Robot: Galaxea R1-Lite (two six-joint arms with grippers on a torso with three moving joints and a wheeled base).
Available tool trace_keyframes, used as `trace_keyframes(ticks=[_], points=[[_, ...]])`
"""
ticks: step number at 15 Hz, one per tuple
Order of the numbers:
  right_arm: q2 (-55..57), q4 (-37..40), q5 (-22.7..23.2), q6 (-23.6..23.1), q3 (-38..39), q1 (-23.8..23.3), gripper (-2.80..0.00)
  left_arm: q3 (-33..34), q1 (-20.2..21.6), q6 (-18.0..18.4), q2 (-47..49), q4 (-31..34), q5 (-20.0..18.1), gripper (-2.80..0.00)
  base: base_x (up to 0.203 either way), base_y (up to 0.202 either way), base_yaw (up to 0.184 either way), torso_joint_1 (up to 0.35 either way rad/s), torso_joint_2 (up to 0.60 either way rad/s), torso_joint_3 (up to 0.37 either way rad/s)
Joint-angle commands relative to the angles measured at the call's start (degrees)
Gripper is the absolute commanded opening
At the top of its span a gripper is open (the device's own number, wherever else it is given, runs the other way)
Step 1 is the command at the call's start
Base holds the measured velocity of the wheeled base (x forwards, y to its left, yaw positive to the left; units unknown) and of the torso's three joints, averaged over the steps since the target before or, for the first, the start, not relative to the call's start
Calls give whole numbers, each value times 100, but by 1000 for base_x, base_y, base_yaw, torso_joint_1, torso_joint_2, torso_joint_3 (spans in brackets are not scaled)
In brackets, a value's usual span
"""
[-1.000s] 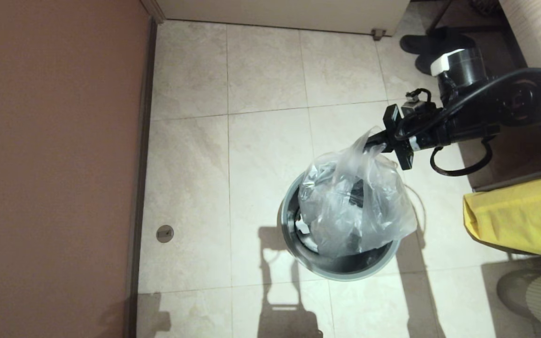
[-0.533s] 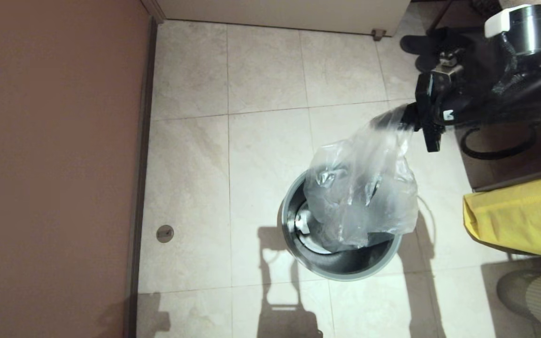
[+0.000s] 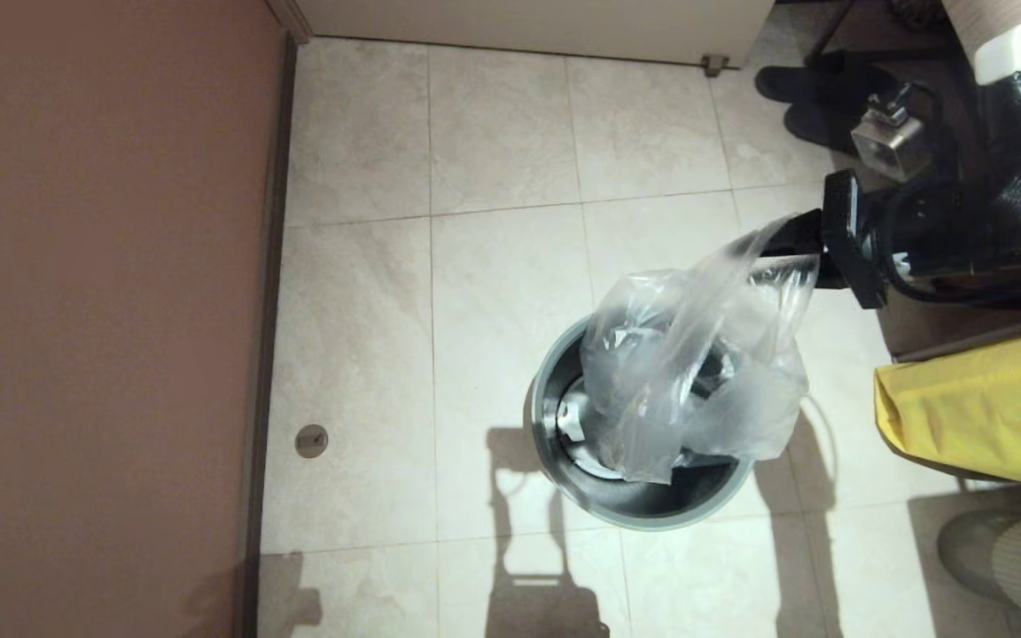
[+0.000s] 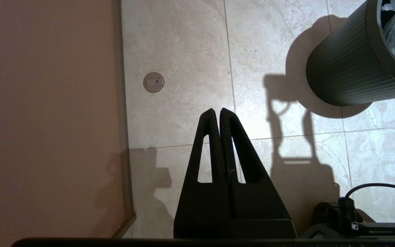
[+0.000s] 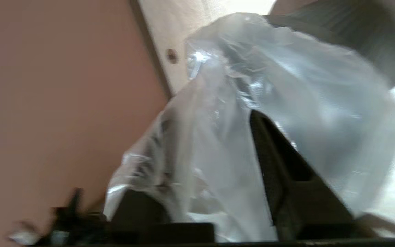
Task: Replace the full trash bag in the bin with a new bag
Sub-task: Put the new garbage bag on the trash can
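**Clear bag half over the bin, right fingers parting inside it**

Here the right gripper (image 3: 790,248) sits up and off to the bin's right-hand far side, with the new bag (image 3: 697,372) draped off its fingers; the film runs down from there and slumps into and across the mouth of the bin (image 3: 643,509), covering its right part and leaving the near-left part of the rim bare, so the shiny bottom shows through the gap. In the right wrist view the bag (image 5: 252,113) wraps around the gripper (image 5: 214,192); one dark finger (image 5: 286,171) stands well apart from the other, which is mostly veiled by plastic, so the fingers look spread with film between and around them; whether any fold is pinched I cannot tell. The left gripper (image 4: 219,116) hangs parked over bare floor near the brown wall (image 4: 46,103), fingers pressed together on nothing; the bin (image 4: 348,75) stands off to its side.

The bag looks feather-light, limp and slippery; it will likely crumple, cling and slide off smooth fingers rather than hold a shape. The sensible place to take it is probably the open hem, a doubled fold at the edge, so the mouth can be stretched over the grey rim; a grab at the bunched middle would only drag it closed.
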Motion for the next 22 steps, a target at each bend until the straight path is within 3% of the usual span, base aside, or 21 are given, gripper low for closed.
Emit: trace_keyframes(ticks=[1, 5, 8, 10, 12, 14, 16, 20, 22], points=[[-455, -27, -205, -810, 436, -34, 0, 0, 1, 2, -2, 2, 0, -280, 0, 0, 0, 0, 0, 0], [-1311, -669, -643, -1998, 1371, -288, 0, 0, 1, -7, -2, 2, 0, -280, 0, 0, 0, 0, 0, 0], [-2119, -942, -886, -2195, 1855, -379, 0, 0, 1, 2, -2, 2, 0, -280, 0, 0, 0, 0, 0, 0], [-2242, -146, -401, -2194, 1866, -325, 0, 0, 1, -6, -2, 2, 0, -280, 0, 0, 0, 0, 0, 0], [-2010, 1098, 509, -2195, 1576, -369, 0, 0, 1, -7, -2, 2, 0, -280, 0, 0, 0, 0, 0, 0], [-1769, 1799, 1194, -2198, 1382, -589, 0, 0, 1, 2, -2, 2, 0, -280, 0, 0, 0, 0, 0, 0], [-1554, 2453, 1388, -2359, 1301, -553, 0, 0, 1, 1, -2, 2, 0, -280, 0, 0, 0, 0, 0, 0], [-1496, 2794, 2596, -2161, 918, -732, 0, 0, 1, 2, -2, 2, 0, -280, 0, 0, 0, 0, 0, 0], [-1356, 2894, 2740, -2145, 889, -740, 0, 0, 1, -7, -2, 2, 0, -280, 0, 0, 0, 0, 0, 0]])
